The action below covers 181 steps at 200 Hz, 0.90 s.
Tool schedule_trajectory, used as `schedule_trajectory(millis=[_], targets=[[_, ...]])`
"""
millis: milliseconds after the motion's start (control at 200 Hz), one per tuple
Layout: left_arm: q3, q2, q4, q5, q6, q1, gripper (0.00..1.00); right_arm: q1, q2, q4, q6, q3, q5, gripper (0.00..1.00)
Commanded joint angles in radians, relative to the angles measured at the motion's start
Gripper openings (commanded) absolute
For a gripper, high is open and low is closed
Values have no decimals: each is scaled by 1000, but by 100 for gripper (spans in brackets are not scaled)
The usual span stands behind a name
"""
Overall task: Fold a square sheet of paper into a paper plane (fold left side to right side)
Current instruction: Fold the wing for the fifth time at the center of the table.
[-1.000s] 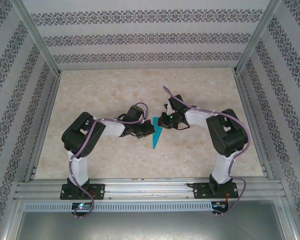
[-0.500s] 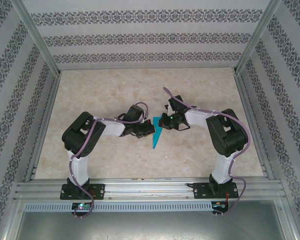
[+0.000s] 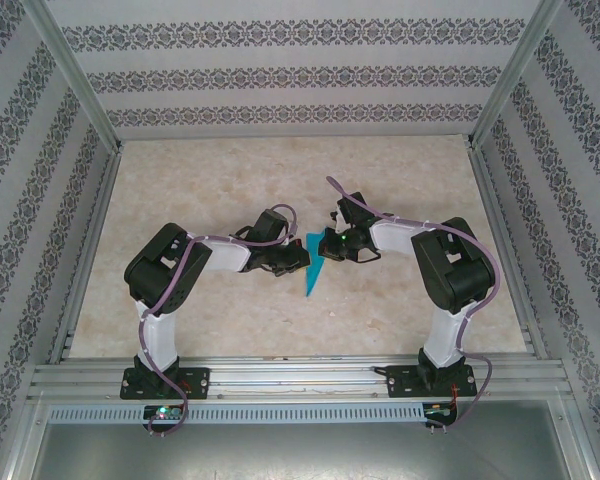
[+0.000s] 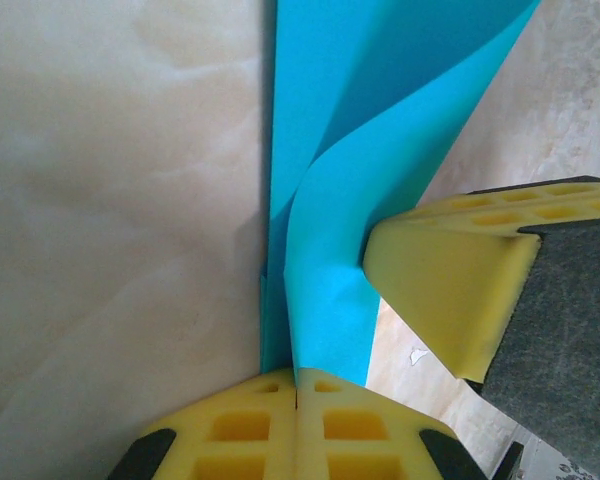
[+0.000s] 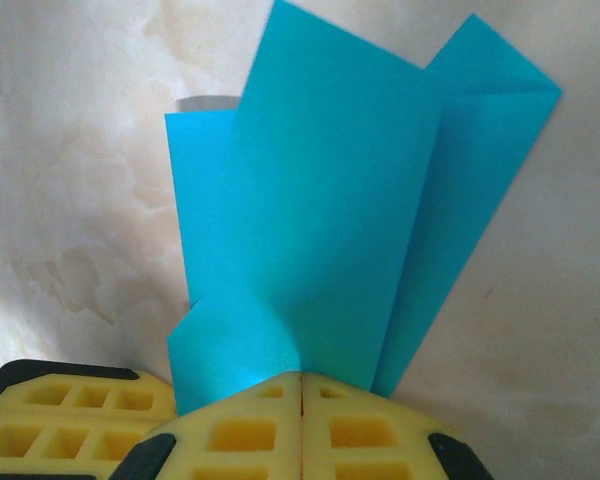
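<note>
Mid-table, between the arms: plane (image 3: 311, 282), narrow tip toward the bases, wide end away. Left gripper (image 4: 297, 392) is pinched shut on its layers, probably anchoring the body. Right gripper (image 5: 302, 390) is closed on an upstanding flap from the opposite side, apparently to carry it across the crease.

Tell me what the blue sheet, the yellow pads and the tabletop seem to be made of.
Sheet: thin paper, matte teal; it holds sharp creases and curls softly near the pinch.
Pads: probably soft foam or rubber, matte yellow, moulded with square pockets.
Tabletop: smooth marble-look surface, beige with veining; stone or printed laminate, can't tell.
</note>
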<state>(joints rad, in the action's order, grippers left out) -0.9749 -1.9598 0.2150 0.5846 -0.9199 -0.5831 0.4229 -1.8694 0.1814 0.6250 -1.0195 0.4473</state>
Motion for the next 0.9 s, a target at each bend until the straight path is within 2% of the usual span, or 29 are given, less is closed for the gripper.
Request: schedule_trajectory(millis=[0, 280, 365, 465, 590, 729, 899], targets=[[17, -94, -32, -73, 10, -34, 2, -5, -16, 37, 9, 35, -32, 3], [53, 76, -73, -114, 47, -3, 21, -21, -6, 0, 10, 90, -12, 1], [59, 136, -132, -145, 66, 4, 23, -21, 1, -6, 11, 94, -13, 1], [57, 199, -194, -161, 90, 6, 20, -21, 6, -11, 10, 95, -10, 1], [55, 234, -185, -98, 68, -4, 10, -20, 8, -13, 10, 94, -9, 1], [23, 202, -144, -18, 33, -37, 5, -18, 3, -9, 9, 92, -11, 1], [-4, 139, -113, 14, 12, -57, 4, -15, 4, -5, 7, 90, -13, 1]])
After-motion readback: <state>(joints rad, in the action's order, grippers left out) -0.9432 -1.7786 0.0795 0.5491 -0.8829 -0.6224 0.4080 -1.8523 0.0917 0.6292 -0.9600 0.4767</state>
